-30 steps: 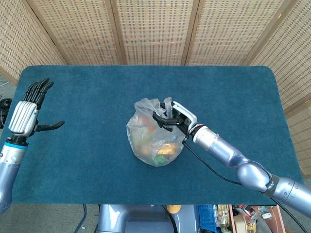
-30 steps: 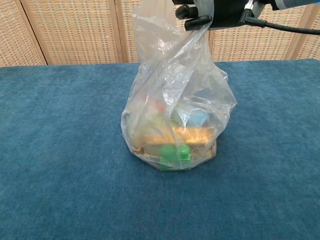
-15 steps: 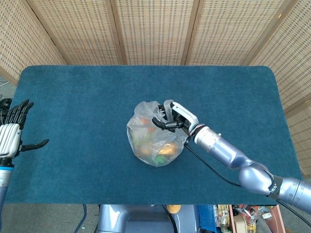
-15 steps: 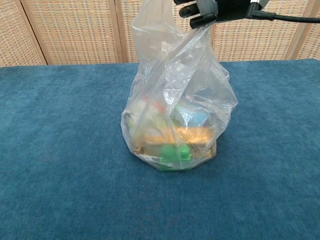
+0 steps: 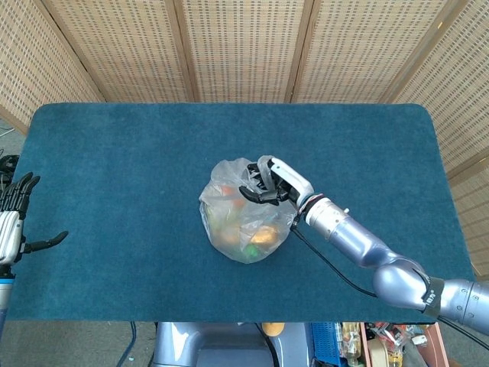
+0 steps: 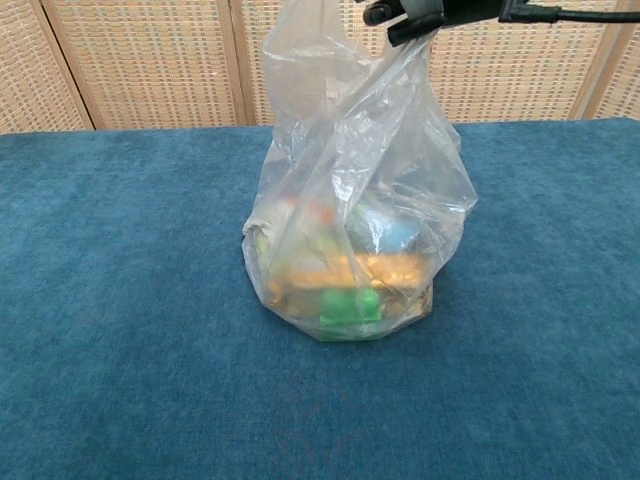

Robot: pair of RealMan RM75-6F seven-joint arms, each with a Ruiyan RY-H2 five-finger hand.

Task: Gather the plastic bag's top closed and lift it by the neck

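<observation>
A clear plastic bag [image 5: 243, 218] [image 6: 350, 220] with orange, green and blue items inside stands in the middle of the blue table [image 5: 137, 153]. My right hand [image 5: 269, 186] grips the gathered plastic at the bag's top; in the chest view only its dark fingers [image 6: 405, 15] show at the upper edge, pulling the neck up taut. The bag's bottom still looks to rest on the cloth. My left hand [image 5: 11, 222] hovers at the table's far left edge, fingers spread, holding nothing.
A woven screen [image 5: 244, 46] stands behind the table. A black cable [image 5: 328, 264] trails along my right forearm. Cluttered items [image 5: 382, 336] lie below the table's near edge.
My right hand has stayed at about the same height with the bag's neck. My left hand has withdrawn down and leftward, off towards the table's left edge.
</observation>
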